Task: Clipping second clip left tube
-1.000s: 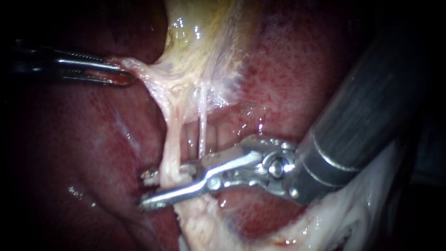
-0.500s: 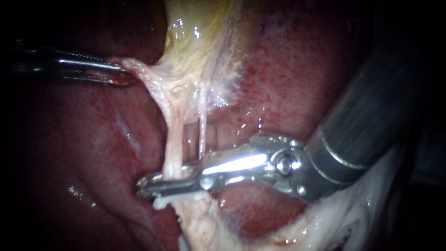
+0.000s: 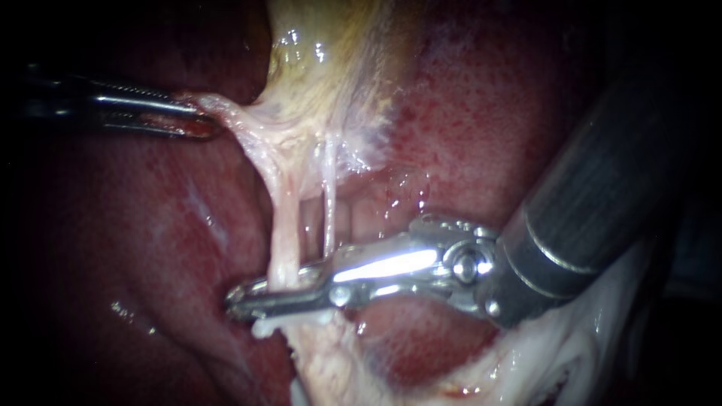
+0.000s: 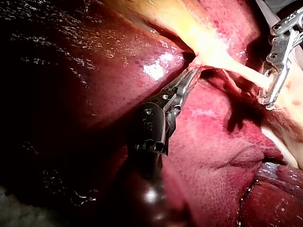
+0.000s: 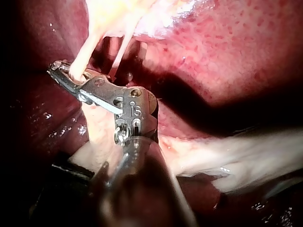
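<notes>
Two pale tubes run down from the yellowish gallbladder (image 3: 331, 68): the thicker left tube (image 3: 282, 225) and the thin right tube (image 3: 329, 210). My right instrument (image 3: 252, 299) reaches across from the right, and its silver jaws are shut on the lower part of the left tube. In the right wrist view the right instrument (image 5: 66, 75) pinches the same left tube (image 5: 87, 49). My left instrument (image 3: 197, 116) has its jaws shut on a pale fold of gallbladder tissue (image 3: 226, 113) and holds it stretched to the left. I cannot make out a clip.
Red liver (image 3: 466, 128) surrounds the tubes on both sides. Pale fatty tissue (image 3: 331, 361) lies just below the right instrument's jaws, and a white band of tissue (image 3: 556, 353) lies under its shaft. The left wrist view shows the right instrument (image 4: 270, 94) ahead of my left instrument (image 4: 191, 75).
The right instrument's jaws, open around the left tube a second ago, have closed onto it. The left instrument has not moved.
</notes>
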You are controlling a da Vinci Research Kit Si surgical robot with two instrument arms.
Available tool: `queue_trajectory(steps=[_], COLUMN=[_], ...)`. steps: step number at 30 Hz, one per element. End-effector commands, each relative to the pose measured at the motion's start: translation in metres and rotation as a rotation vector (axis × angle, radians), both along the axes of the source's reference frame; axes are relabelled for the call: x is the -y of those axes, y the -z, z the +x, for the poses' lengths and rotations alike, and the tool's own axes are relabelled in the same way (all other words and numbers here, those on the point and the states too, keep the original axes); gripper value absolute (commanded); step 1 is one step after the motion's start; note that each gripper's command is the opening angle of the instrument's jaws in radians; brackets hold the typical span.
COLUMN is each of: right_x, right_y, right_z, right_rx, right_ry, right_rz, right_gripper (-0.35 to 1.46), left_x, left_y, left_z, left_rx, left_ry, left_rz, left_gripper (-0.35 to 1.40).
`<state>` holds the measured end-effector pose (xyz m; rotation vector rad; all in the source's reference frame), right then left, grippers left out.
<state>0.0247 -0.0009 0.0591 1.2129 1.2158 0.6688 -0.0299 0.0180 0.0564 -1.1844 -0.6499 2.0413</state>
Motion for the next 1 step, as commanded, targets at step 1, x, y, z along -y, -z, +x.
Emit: queue_trajectory(steps=[1], right_x=[0.0000], right_y=[0.0000], right_z=[0.0000], right_rx=[0.000], right_ry=[0.000], right_rz=[0.000], right_gripper=[-0.35], left_x=[0.0000], left_y=[0.0000], left_z=[0.0000], left_rx=[0.000], left_ry=[-0.001], left_rz=[0.000], left_gripper=[-0.35])
